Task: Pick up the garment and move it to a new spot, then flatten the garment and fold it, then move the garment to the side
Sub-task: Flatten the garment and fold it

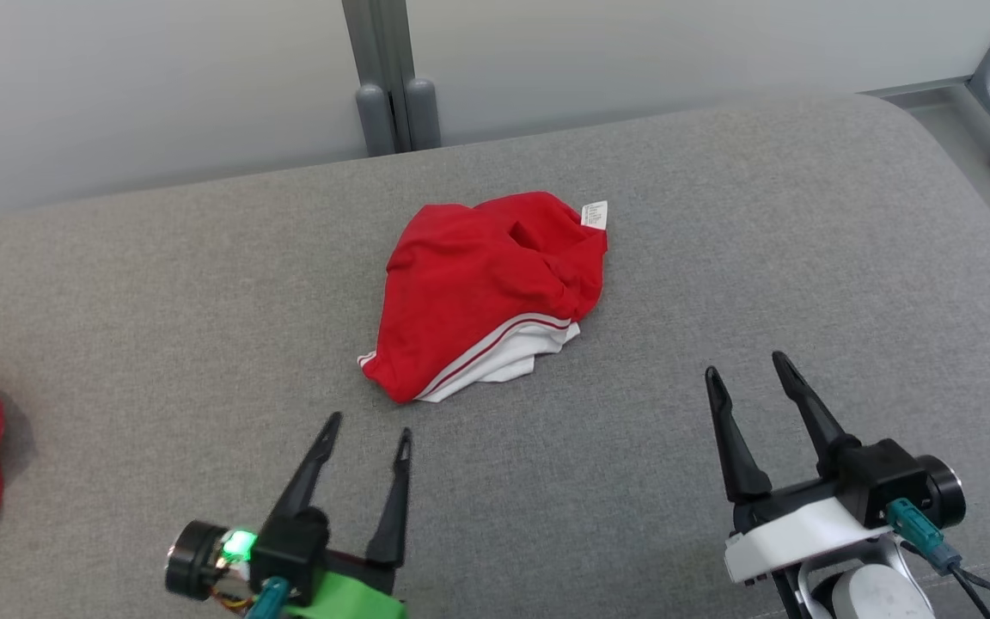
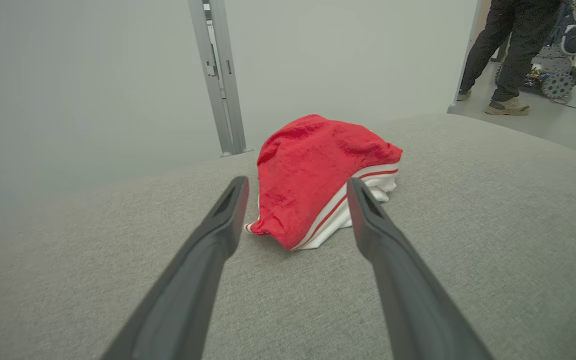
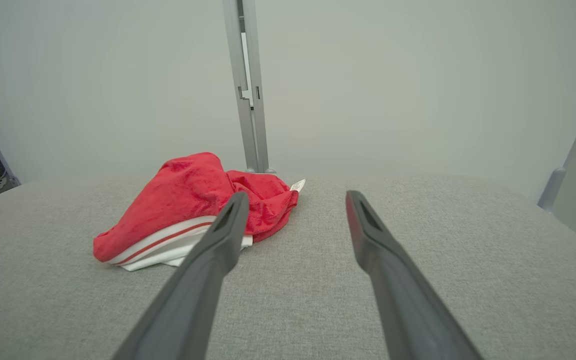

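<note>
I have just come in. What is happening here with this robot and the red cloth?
The red and white garment lies crumpled in a heap on the grey padded surface. Nothing holds it yet. The left end effector and the right end effector are both open and empty, still short of the garment with their fingers pointing toward it. The left one is nearer.

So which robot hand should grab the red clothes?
Probably the left gripper: open, it points straight at the red garment, just short of its near corner. The right gripper sits farther off to the side.
</note>
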